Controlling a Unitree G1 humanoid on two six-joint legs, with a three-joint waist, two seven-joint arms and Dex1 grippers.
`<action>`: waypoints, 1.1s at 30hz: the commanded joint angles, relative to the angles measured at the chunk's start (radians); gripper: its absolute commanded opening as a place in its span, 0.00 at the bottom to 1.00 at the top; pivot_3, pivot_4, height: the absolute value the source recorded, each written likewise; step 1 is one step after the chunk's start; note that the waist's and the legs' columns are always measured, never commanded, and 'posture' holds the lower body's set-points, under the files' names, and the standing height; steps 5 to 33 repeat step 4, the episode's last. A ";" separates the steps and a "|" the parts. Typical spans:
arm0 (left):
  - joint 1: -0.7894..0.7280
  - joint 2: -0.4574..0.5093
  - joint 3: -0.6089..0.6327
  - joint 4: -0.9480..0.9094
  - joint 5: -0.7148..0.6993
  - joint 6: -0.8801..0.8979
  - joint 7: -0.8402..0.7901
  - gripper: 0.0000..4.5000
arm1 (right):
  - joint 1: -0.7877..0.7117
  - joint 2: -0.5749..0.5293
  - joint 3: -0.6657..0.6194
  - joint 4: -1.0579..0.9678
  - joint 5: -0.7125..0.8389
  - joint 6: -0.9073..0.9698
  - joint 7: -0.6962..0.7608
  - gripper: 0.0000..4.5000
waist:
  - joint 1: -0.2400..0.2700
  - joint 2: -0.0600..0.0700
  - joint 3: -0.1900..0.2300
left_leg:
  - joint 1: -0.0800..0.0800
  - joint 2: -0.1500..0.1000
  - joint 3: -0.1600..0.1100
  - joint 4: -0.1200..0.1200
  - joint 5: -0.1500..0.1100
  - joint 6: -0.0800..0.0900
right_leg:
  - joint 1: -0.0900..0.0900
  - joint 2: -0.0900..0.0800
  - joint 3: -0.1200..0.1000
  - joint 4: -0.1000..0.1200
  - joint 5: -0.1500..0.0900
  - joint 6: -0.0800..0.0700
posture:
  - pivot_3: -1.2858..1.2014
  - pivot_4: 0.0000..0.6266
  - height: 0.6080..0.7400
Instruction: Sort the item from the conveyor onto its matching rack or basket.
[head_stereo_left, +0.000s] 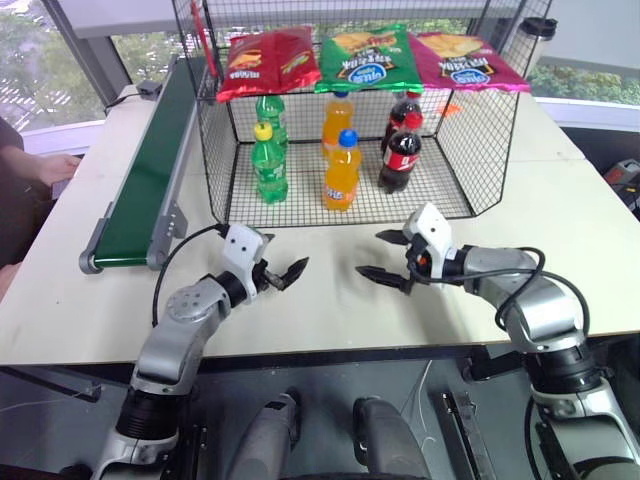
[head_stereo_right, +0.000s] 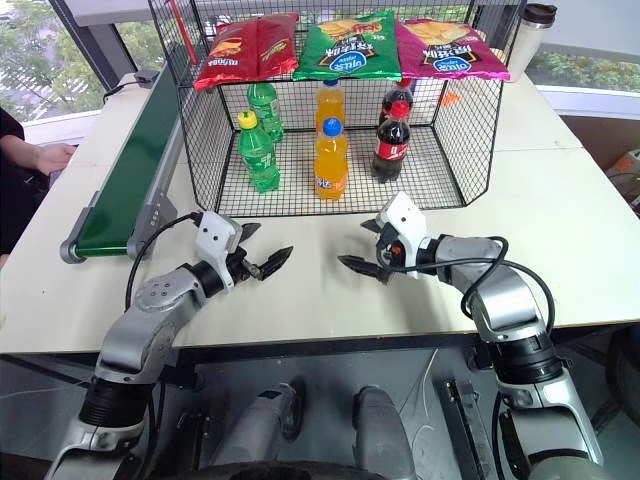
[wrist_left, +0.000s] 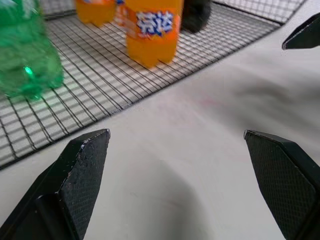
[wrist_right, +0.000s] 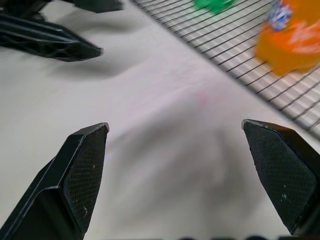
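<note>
Orange soda bottle (head_stereo_left: 342, 172), blue cap, upright on black wire-mesh cage (head_stereo_left: 440, 195) floor; both grippers wide open, empty

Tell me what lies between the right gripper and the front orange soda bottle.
Bare white tabletop, then the front strip of the rack's mesh floor. Nothing else stands between the open right gripper and the front orange soda bottle, as the left eye view shows.

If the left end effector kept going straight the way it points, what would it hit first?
Probably the front orange soda bottle, which shows ahead in the rack; depth is unclear.
</note>
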 joint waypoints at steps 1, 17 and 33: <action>0.004 0.008 -0.006 -0.046 -0.019 0.012 -0.016 1.00 | 0.011 -0.011 -0.012 -0.031 0.007 -0.007 -0.010 0.98 | 0.000 0.000 0.000 | 0.000 0.000 0.000 0.000 0.000 0.000 | 0.000 0.000 0.000 0.000 0.000 0.000 | 0.52 0.24 0.98; 0.008 0.015 0.002 -0.051 -0.016 0.016 -0.022 1.00 | 0.015 -0.006 -0.017 -0.026 0.012 -0.014 -0.018 0.98 | 0.000 0.000 0.000 | 0.000 0.000 0.000 0.000 0.000 0.000 | 0.000 0.000 0.000 0.000 0.000 0.000 | 0.52 0.24 0.98; 0.008 0.015 0.002 -0.051 -0.016 0.016 -0.022 1.00 | 0.015 -0.006 -0.017 -0.026 0.012 -0.014 -0.018 0.98 | 0.000 0.000 0.000 | 0.000 0.000 0.000 0.000 0.000 0.000 | 0.000 0.000 0.000 0.000 0.000 0.000 | 0.52 0.24 0.98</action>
